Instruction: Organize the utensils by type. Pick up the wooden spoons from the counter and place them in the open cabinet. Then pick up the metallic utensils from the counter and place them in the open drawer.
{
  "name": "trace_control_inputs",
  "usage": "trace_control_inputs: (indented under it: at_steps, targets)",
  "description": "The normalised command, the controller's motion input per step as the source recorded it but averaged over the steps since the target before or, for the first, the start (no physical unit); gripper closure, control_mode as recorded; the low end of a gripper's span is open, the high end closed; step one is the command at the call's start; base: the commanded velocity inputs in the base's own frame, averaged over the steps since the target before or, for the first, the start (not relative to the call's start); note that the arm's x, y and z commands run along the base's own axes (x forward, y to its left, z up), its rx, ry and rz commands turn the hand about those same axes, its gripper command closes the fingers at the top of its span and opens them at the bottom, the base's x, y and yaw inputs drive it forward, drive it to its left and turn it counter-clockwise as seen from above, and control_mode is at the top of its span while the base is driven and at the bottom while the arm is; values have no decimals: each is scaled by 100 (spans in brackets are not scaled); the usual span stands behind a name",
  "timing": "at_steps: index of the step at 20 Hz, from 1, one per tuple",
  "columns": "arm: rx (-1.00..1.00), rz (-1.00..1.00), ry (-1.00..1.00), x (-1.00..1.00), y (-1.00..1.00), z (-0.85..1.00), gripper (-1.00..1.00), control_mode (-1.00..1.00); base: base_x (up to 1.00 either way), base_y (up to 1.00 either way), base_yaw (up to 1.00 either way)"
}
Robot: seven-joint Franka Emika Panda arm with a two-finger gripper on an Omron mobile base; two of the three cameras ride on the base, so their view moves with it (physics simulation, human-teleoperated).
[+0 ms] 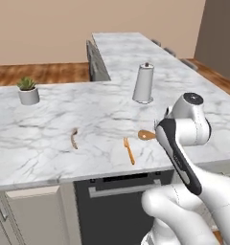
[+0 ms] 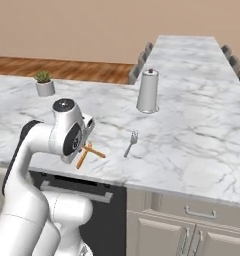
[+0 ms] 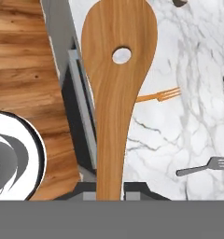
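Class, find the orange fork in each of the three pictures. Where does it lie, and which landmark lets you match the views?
Left base view: orange fork lies lower centre, near the counter's front edge.
Right base view: lower left, beside the arm, pointing at the front edge.
Hand view: right of centre, its handle passing behind the spoon.
Shared landmark: the counter's front edge above the dark oven.

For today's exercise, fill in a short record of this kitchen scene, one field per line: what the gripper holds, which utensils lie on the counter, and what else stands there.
gripper: shut on the orange-brown wooden spoon, handle between the fingertips, bowl pointing away
curved brownish utensil: lying on the counter, apart from the rest
orange fork: on the counter near the front edge
grey fork: on the counter
also standing: paper towel roll, potted plant
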Motion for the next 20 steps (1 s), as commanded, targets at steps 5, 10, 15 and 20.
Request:
trace_control_inputs:
  at_steps: [5, 10, 15, 20]
  targets:
    - [0, 0, 0, 0, 0, 0, 100, 100, -32, -10, 67]
    - [0, 0, 0, 0, 0, 0, 100, 100, -30, -10, 98]
    - [0, 0, 0, 0, 0, 0, 100, 100, -18, -5, 100]
    - [0, 0, 0, 0, 0, 0, 100, 100, -4, 0, 100]
